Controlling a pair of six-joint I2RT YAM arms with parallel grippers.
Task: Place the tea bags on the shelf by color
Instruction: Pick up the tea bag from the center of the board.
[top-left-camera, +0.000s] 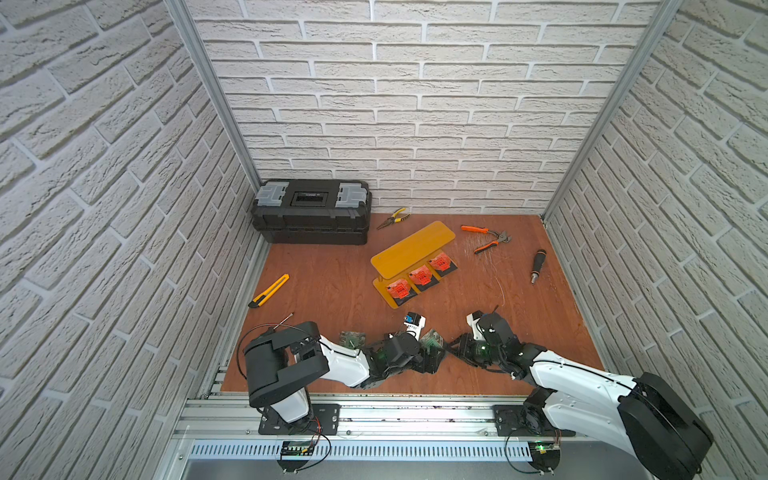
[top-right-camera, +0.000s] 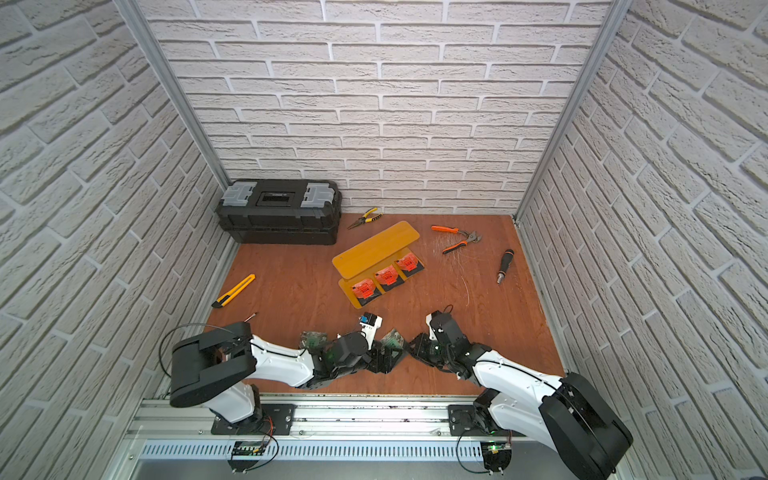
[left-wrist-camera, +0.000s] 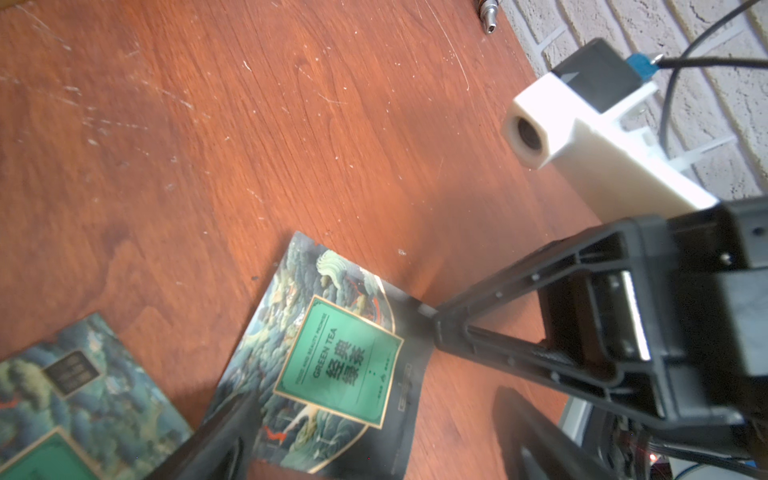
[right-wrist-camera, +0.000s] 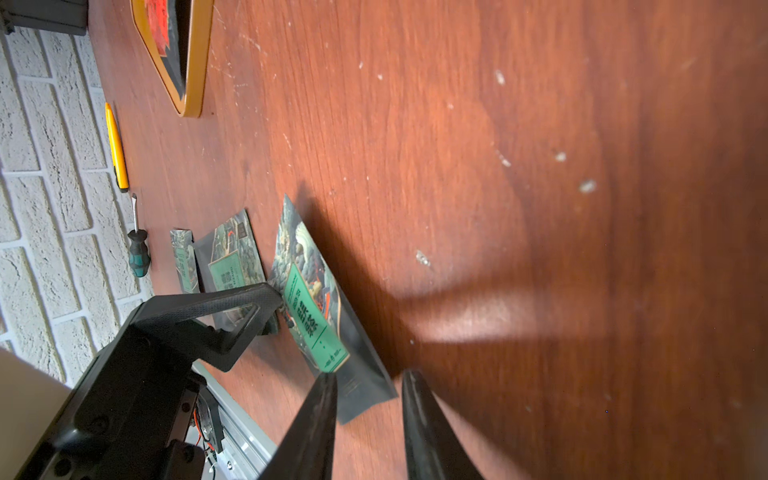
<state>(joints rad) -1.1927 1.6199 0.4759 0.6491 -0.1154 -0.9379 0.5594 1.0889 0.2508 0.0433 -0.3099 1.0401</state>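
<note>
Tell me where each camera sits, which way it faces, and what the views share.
Top views: high over the arm bases, looking down on the table, the shelf, left arm and right arm.
Left wrist: low over the table, facing a green tea bag; left gripper straddles it.
Right wrist: low, facing the same bag with the shelf beyond; right gripper shows.
Shared: both wrist views show that bag and the other arm's gripper.

White arm shells (top-left-camera: 345, 365), black joint housings (top-left-camera: 270, 365), black cables (left-wrist-camera: 715, 62)
</note>
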